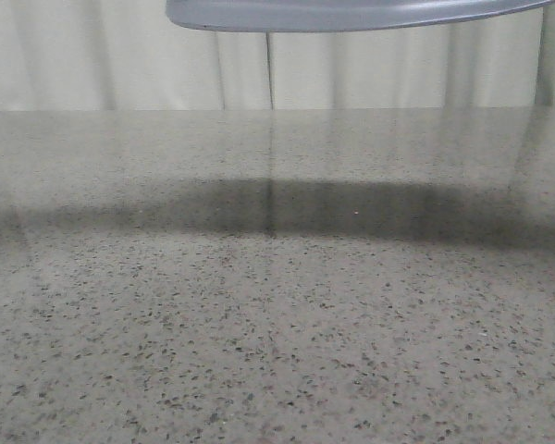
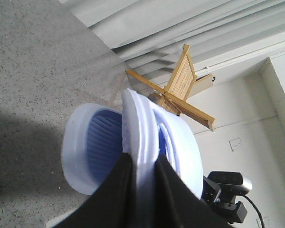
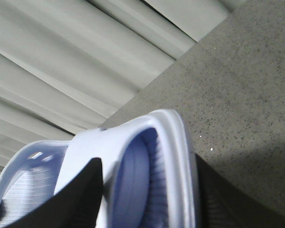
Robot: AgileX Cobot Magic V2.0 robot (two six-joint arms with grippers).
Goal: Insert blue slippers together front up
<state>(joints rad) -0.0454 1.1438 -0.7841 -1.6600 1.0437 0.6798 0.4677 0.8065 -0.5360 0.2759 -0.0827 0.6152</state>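
Observation:
Both blue slippers are held in the air above the speckled table (image 1: 277, 351). In the left wrist view my left gripper (image 2: 143, 161) is shut on the thick sole of one blue slipper (image 2: 137, 118). Its ribbed footbed shows on one side, and the second slipper (image 2: 186, 142) lies close against the other side. In the right wrist view my right gripper (image 3: 149, 190) is shut across the strap and sole of a slipper (image 3: 178, 142). The other slipper's ribbed footbed (image 3: 28, 173) shows beside it. In the front view only a grey-blue slipper edge (image 1: 351, 14) shows at the top.
A wooden slatted rack (image 2: 185, 80) stands at the table's far edge in the left wrist view. A black camera (image 2: 228, 183) on a mount sits beyond the slippers. Pale curtains (image 1: 120, 65) hang behind the table. A broad shadow (image 1: 333, 208) lies across the table.

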